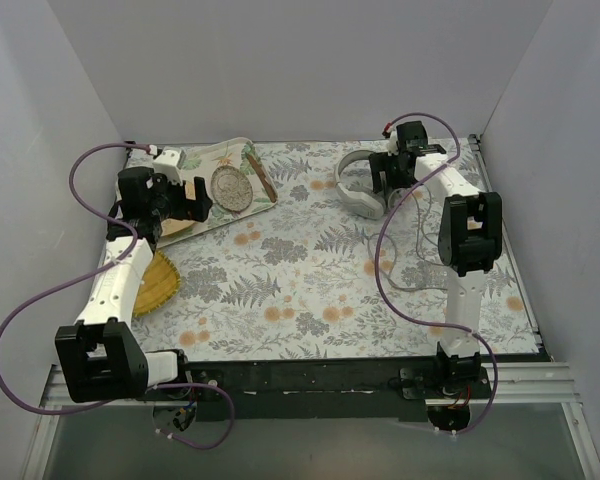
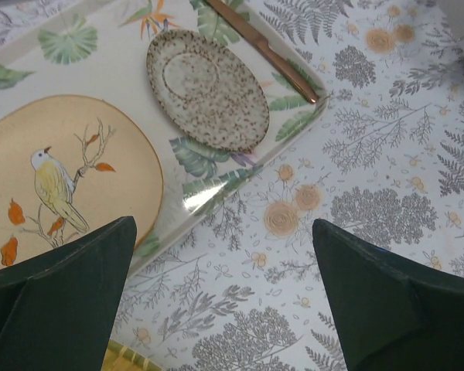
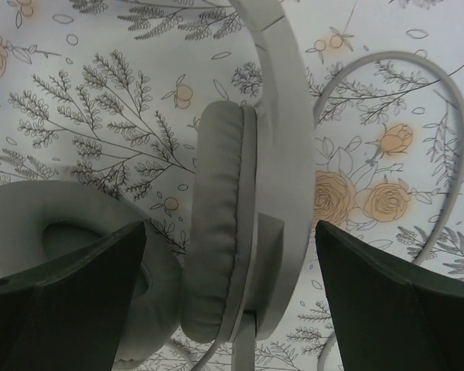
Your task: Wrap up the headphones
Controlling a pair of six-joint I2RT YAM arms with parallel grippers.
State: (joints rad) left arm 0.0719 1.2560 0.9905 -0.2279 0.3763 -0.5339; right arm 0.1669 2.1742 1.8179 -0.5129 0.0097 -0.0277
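Headphones (image 1: 364, 202) lie unwrapped under our right claw (image 3: 228, 232), jaws wide open, left claw (image 2: 224, 232) open too, so next we should grip 1 earcup (image 3: 216, 224) and gather the cable (image 3: 447, 147).

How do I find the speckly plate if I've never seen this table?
Look to the far left corner of the flowery table, where a leaf-patterned tray lies. On it, between a plate with a painted bird and a copper knife, sits the small oval plate. It alone is covered in brown speckles.
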